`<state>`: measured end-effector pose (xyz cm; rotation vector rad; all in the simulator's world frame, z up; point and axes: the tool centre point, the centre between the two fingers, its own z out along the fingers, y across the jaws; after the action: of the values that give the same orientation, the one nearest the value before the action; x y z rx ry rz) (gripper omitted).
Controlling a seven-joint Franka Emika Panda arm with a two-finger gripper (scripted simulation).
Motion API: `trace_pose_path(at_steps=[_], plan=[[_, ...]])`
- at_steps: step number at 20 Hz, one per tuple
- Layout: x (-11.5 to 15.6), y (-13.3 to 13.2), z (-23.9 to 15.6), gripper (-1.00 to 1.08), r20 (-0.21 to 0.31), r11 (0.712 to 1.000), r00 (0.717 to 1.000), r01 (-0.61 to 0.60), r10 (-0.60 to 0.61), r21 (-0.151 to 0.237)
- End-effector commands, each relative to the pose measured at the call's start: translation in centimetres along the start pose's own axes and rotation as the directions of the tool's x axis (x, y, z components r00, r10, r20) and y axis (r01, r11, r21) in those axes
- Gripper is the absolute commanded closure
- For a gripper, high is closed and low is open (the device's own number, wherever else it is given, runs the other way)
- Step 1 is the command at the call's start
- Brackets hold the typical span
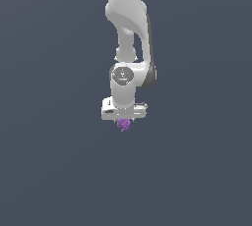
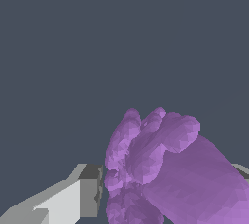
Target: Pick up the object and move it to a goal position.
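The object (image 1: 124, 125) is a small purple, lumpy, faceted thing hanging just under the white gripper (image 1: 123, 120) in the middle of the exterior view. It is much narrower than the gripper's body. In the wrist view the object (image 2: 160, 169) fills the space between the fingers. One grey-white finger (image 2: 82, 191) presses against its side, and only a sliver of the other finger (image 2: 241, 170) shows behind it. The gripper is shut on the object. No goal marker shows in either view.
The white arm (image 1: 129, 28) comes down from the top middle of the exterior view. Everything around it is a plain dark grey-blue surface (image 1: 49, 171) with no edges or other things showing.
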<state>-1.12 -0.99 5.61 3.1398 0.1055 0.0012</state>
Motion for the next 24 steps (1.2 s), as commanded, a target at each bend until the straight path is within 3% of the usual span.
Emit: trace_pose_path(at_steps=[1,12,24], plan=[[0.0,0.0,0.1,1.08,0.001,1.000,1.000,0.000,0.000,0.000],[1.0,1.0,-1.2,1.08,0.000,1.000,1.000,0.000,0.000,0.000],[5.6,5.6,-6.6,1.08,0.000,1.000,1.000,0.000,0.000,0.000]])
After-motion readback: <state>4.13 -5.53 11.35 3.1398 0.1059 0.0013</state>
